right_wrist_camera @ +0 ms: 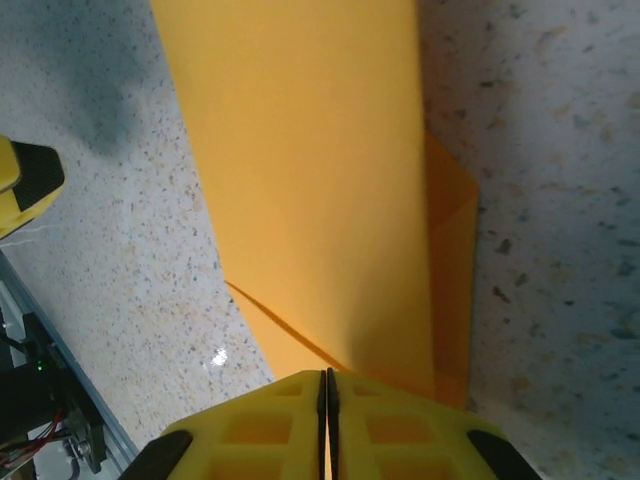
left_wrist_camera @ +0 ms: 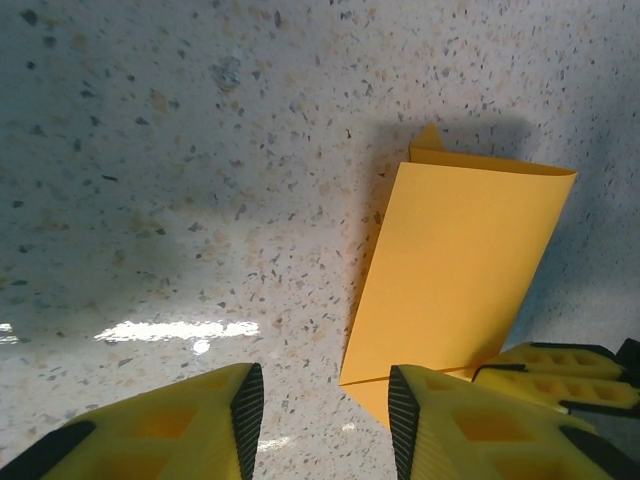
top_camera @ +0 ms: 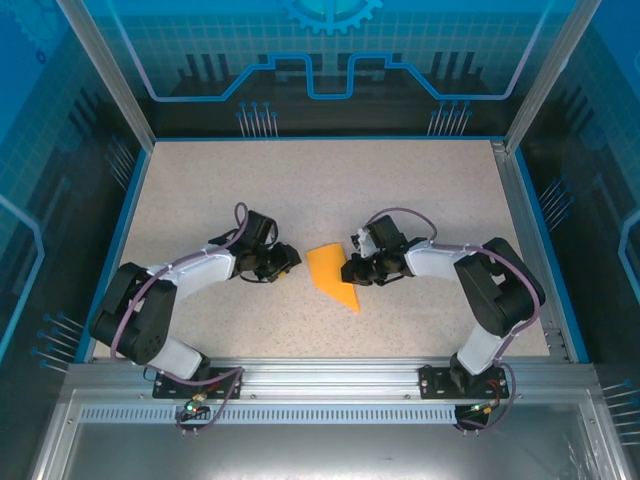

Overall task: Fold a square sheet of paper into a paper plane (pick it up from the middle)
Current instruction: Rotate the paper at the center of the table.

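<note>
The left gripper point(top_camera: 284, 262) is hovering half open and empty, just left of the folded paper point(top_camera: 332, 272). The paper is lying on the table point(top_camera: 200, 190) between both arms, its long axis running near to far. The right gripper point(top_camera: 353, 270), being the nearer one, is at the paper's right edge with its jaws nearly closed.

One orange-yellow sheet of paper point(top_camera: 333, 272), folded, on one speckled table point(top_camera: 400, 190). Two robot arms work the table: the left arm point(top_camera: 190, 275) at nine o'clock of the sheet, the right arm point(top_camera: 470, 265) at three o'clock. Two grippers, one per arm: the left gripper point(top_camera: 285, 262) and the right gripper point(top_camera: 352, 270). Each carries two yellow fingers point(left_wrist_camera: 200, 425), four in all. Two purple cables point(top_camera: 238, 213), one along each arm. The right wrist view shows at least two layers of paper.
</note>
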